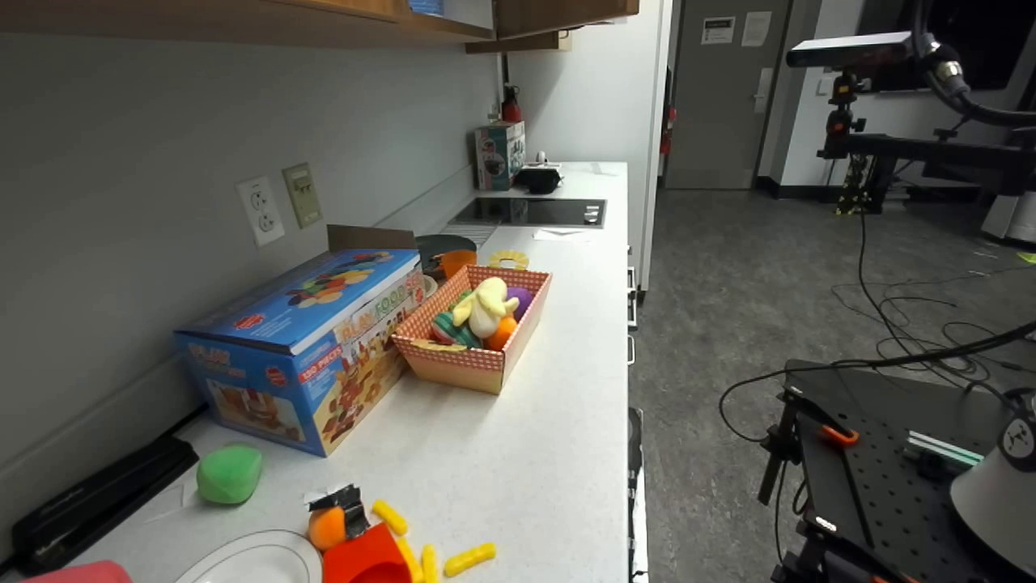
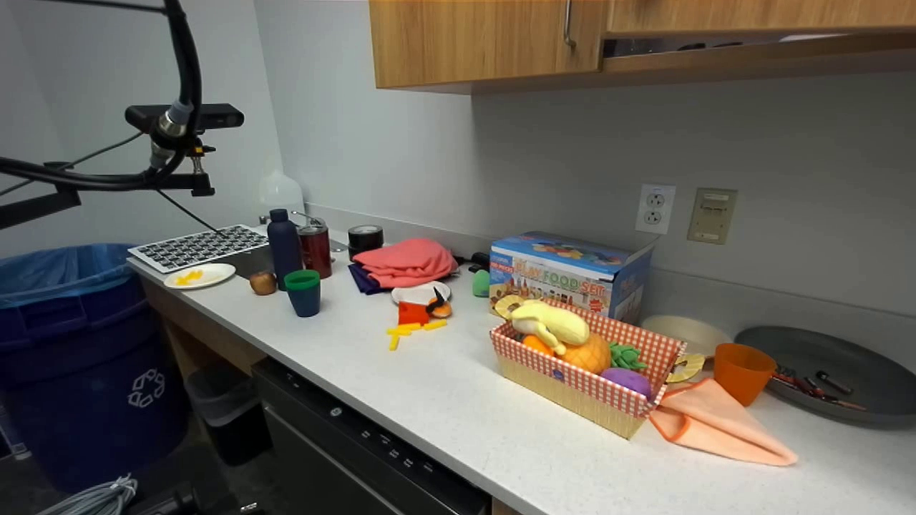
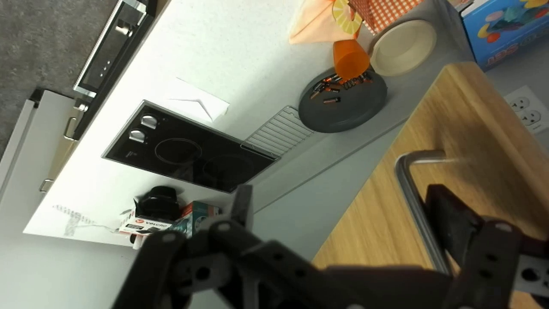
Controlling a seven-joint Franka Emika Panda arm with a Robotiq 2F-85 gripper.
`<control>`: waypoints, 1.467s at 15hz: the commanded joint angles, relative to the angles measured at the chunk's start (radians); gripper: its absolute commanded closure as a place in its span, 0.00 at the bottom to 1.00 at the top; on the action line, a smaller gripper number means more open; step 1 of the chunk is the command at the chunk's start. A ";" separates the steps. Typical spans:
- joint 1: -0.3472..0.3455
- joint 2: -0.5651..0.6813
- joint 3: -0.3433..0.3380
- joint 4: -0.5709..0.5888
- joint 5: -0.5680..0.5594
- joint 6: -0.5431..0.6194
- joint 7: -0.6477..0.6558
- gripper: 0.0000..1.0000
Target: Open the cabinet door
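open cabinet door (image 2: 758, 16) high above the white counter (image 2: 444, 386)

The flat, light-brown wooden cabinet door (image 3: 377, 223) hangs upright above the back edge of the worktop (image 3: 240, 51), swung partly open, its free side slanting out toward the worktop's front edge. A bent silver metal handle (image 3: 420, 214) sits near its lower free corner. Both exterior views show only the door's bottom part.

Counter (image 1: 558, 421) from above, all views
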 commanded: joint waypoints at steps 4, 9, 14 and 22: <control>-0.077 -0.031 -0.058 0.082 -0.070 -0.043 -0.120 0.00; -0.056 -0.027 -0.114 0.087 -0.001 0.001 -0.228 0.00; 0.044 -0.010 -0.195 0.081 0.212 -0.077 -0.340 0.00; 0.034 -0.033 -0.146 -0.048 0.171 0.063 -0.320 0.00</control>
